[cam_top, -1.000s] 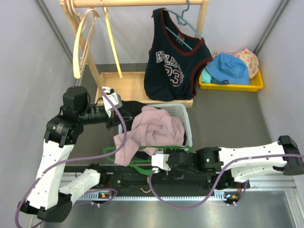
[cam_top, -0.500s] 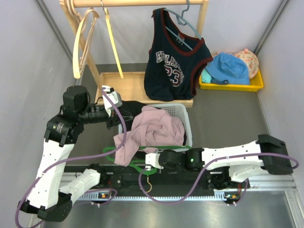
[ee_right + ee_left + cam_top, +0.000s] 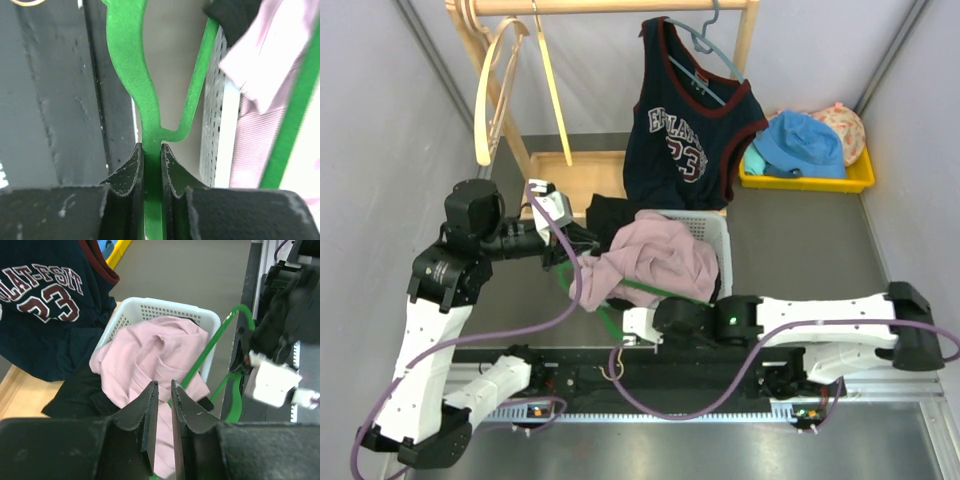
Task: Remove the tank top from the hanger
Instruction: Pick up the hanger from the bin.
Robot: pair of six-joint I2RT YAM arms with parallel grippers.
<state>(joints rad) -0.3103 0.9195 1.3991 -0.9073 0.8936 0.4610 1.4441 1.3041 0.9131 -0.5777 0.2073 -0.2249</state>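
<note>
The pink tank top (image 3: 660, 255) is bunched over the white basket (image 3: 722, 240) and still drapes a green hanger (image 3: 610, 322). My right gripper (image 3: 626, 330) is at the basket's near edge. In the right wrist view this gripper (image 3: 151, 147) is shut on the hanger's (image 3: 127, 60) green stem, just under its fork. My left gripper (image 3: 582, 250) reaches in from the left to the garment's left edge. In the left wrist view its jaws (image 3: 164, 385) stand a narrow slit apart with pink tank top (image 3: 150, 350) cloth filling the slit.
A navy numbered jersey (image 3: 685, 130) hangs from the wooden rack (image 3: 570, 170) behind the basket. Black cloth (image 3: 610, 212) lies over the basket's far left rim. A yellow tray (image 3: 860, 178) with hats stands at the back right. Grey walls close in on both sides.
My right gripper has slid left and shut on the hanger's stem. Hanger and tank top have shifted toward the back. The left gripper has barely moved.
</note>
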